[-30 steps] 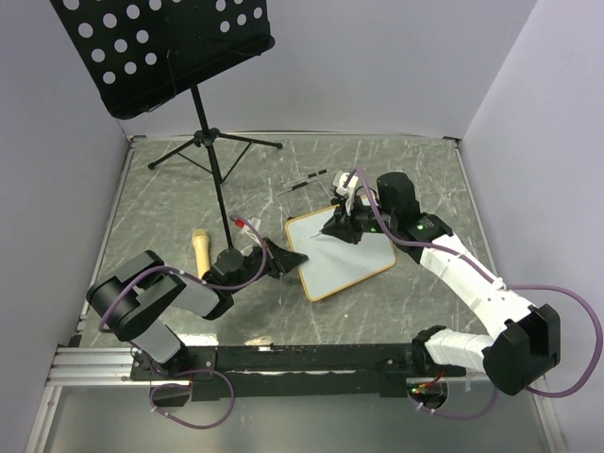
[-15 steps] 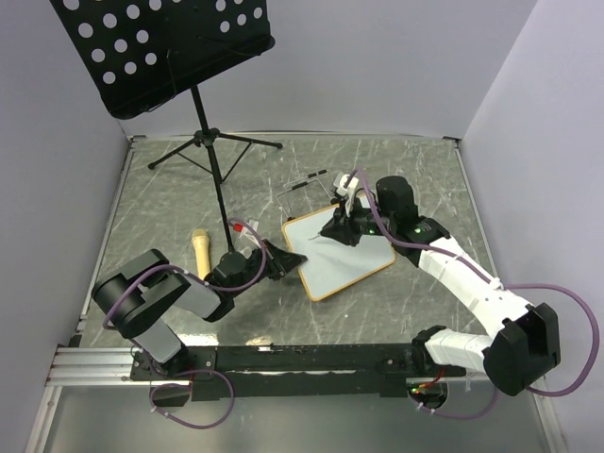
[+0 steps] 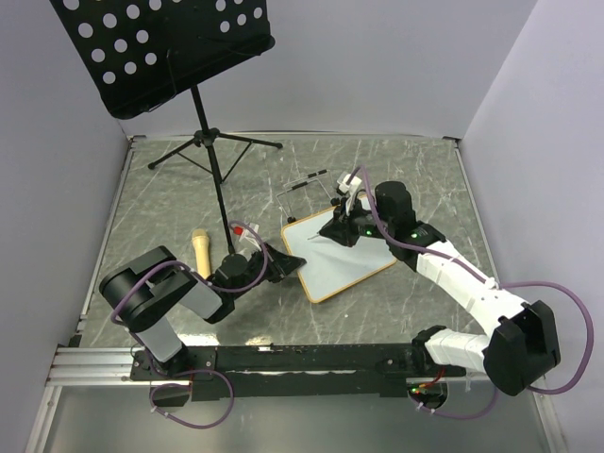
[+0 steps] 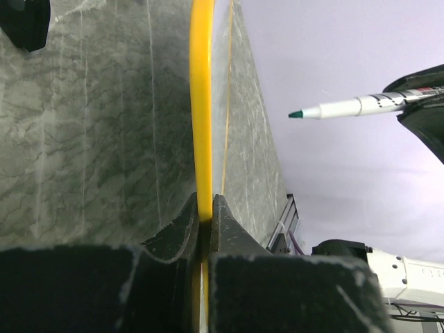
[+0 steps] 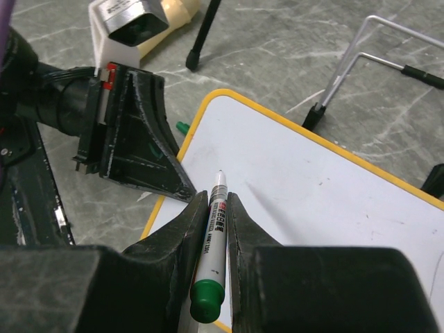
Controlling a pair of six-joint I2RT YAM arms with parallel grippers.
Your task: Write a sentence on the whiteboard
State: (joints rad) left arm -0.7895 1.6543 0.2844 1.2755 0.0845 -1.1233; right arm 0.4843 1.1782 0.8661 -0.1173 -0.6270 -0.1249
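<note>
- At table centre, top view: whiteboard [image 3: 344, 260] is held up off the table. Left gripper [image 3: 296, 263] is at its 9 o'clock edge, right gripper [image 3: 332, 229] over its 12 o'clock part.
- Left wrist: jaws clamped on the board's frame. Marker [image 4: 347, 107] at 2 o'clock, uncapped.
- Right wrist: jaws pinch the marker. Tip is over the board; contact unclear.

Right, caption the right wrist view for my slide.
Right gripper holds a marker tip-first over the whiteboard while the left gripper pinches the board's yellow edge.
</note>
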